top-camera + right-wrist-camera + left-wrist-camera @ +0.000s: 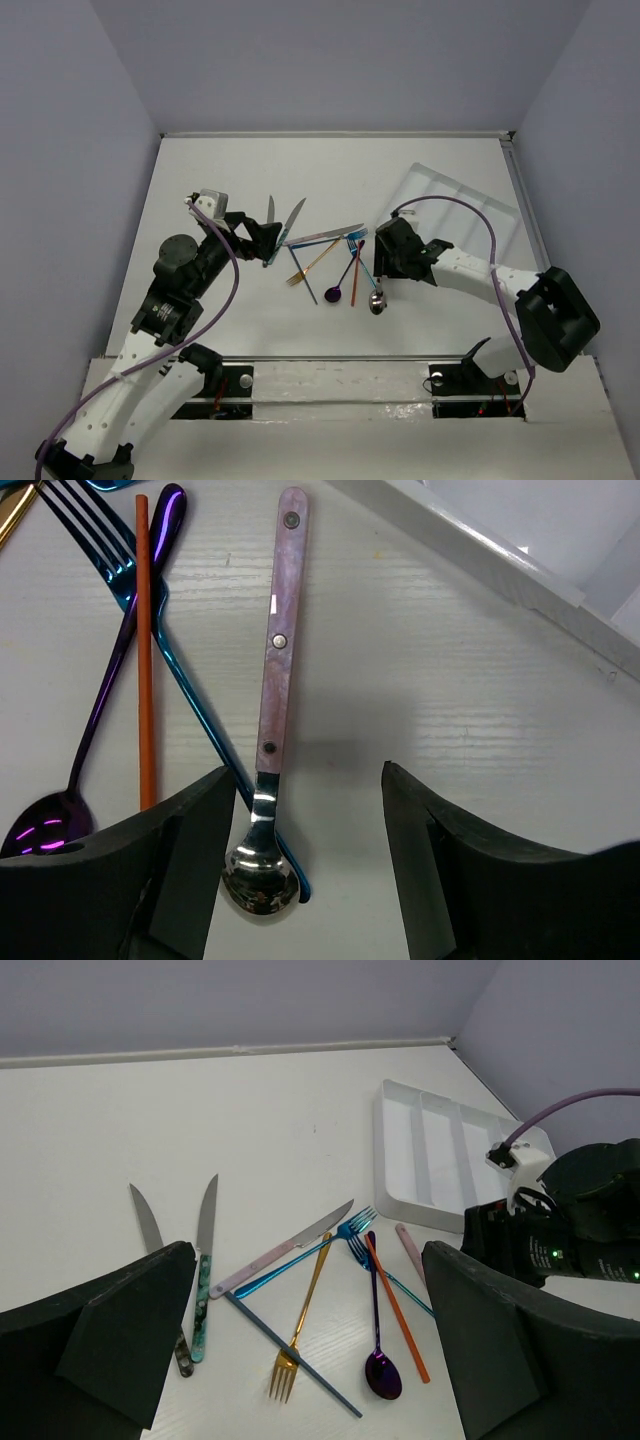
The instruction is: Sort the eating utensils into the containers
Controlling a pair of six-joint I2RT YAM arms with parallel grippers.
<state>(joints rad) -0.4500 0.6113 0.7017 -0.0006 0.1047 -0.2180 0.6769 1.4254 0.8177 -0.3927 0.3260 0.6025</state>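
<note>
Mixed cutlery (312, 1290) lies scattered beside empty white tray (437, 1150).

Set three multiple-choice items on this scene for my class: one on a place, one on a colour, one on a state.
1. The pink-handled spoon lies:
A. flat on the table, below the right gripper
B. upright in a cup
C. hanging over the table's edge

2. The other spoon, beside the orange stick, is:
A. gold
B. purple
C. white

3. The right gripper is:
A. shut on a fork
B. open, holding nothing
C. shut on a knife

Answers:
1. A: the right wrist view shows it flat on the table between the fingers.
2. B: its bowl and handle shine purple.
3. B: the fingers stand apart with nothing between them but the table and the spoon lying on it.
</note>
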